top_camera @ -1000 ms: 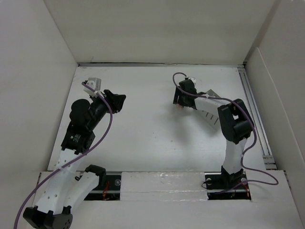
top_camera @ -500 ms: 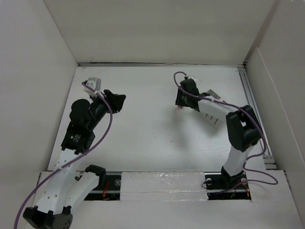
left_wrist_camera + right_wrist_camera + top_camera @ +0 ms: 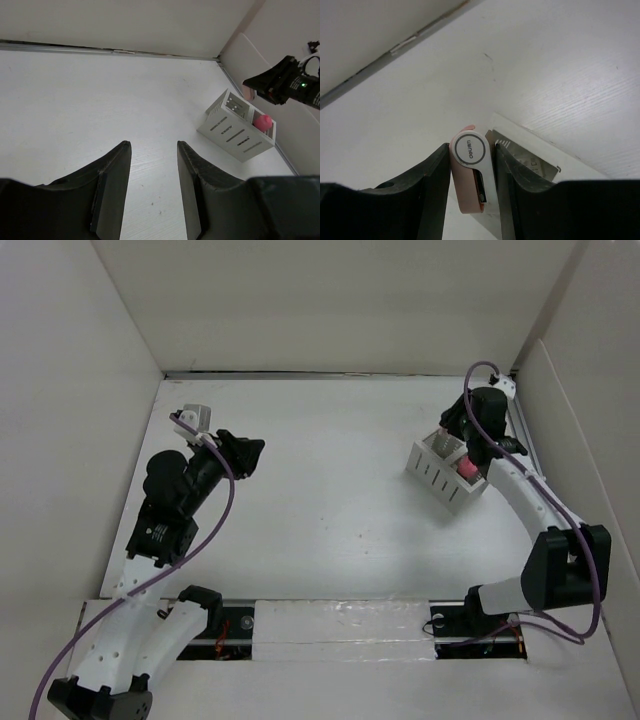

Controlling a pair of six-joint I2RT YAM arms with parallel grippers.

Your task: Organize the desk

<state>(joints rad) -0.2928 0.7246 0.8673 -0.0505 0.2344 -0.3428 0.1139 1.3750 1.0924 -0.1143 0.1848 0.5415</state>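
The desk [image 3: 320, 510] is a wide matte-white tabletop. A white slotted two-compartment box [image 3: 440, 477] stands at its right back, with a pink round thing [image 3: 467, 468] in the nearer compartment. My right gripper [image 3: 468, 428] hovers just over the box's far end. In the right wrist view it [image 3: 471, 148] is shut on a small pink-and-white stapler-like tool [image 3: 470, 170] marked "deli", right above the box's rim [image 3: 530, 150]. My left gripper [image 3: 246, 451] is open and empty over the left of the desk. The left wrist view shows its spread fingers [image 3: 112, 175], the box [image 3: 234, 132] and the right gripper [image 3: 280, 86].
A metal rail [image 3: 535, 480] runs along the desk's right edge, close behind the box. White walls enclose the back and both sides. The arm bases sit on a strip [image 3: 340, 625] at the near edge.
My right arm has swung from the middle back of the desk to the right, carrying the pink-and-white tool over the box, which now shows fully. The left arm has not moved.
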